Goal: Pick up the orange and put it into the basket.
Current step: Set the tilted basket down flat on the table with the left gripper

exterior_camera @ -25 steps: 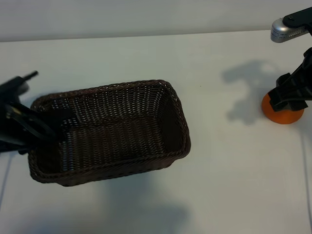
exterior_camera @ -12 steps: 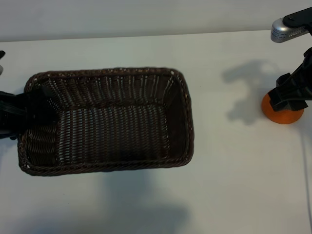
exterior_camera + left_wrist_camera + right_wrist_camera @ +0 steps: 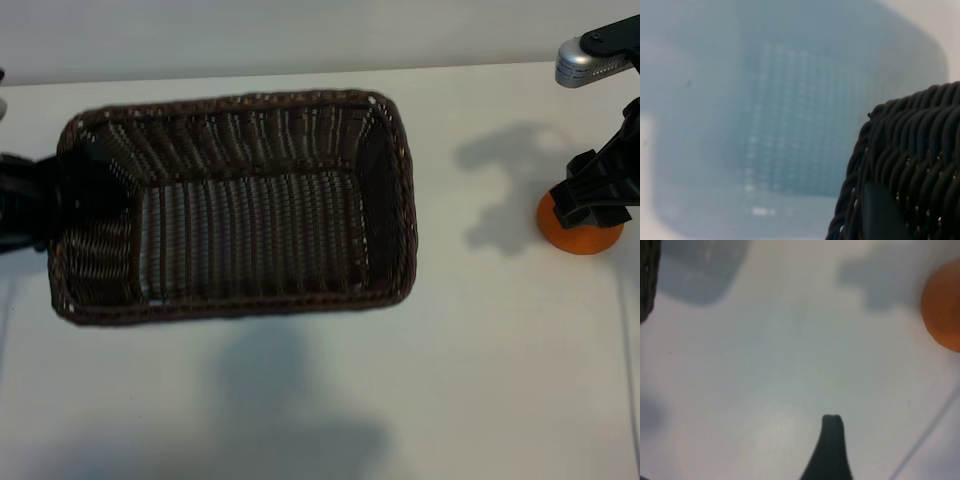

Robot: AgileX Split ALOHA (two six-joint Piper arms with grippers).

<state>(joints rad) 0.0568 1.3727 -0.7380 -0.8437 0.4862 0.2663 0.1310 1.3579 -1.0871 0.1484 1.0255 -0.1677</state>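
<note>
The dark brown wicker basket (image 3: 404,170) hangs above the table, with its shadow on the white surface below. My left gripper (image 3: 45,200) is shut on the rim of its left end; in the left wrist view one dark finger (image 3: 880,212) lies against the weave (image 3: 910,145). The orange (image 3: 580,238) sits on the table at the far right. My right gripper (image 3: 598,200) hovers off to one side of it, open, covering its top in the exterior view. In the right wrist view the orange (image 3: 944,310) lies off to the side of the one finger (image 3: 832,440) that shows.
The white table (image 3: 480,380) carries a thin dark line (image 3: 632,380) near its right edge. A silver part of the right arm (image 3: 590,62) sticks out at the top right. A corner of the basket (image 3: 647,280) shows in the right wrist view.
The basket has been lifted by its left end and swung from skewed to square, now larger and higher in the exterior view. The right arm and orange have not moved.
</note>
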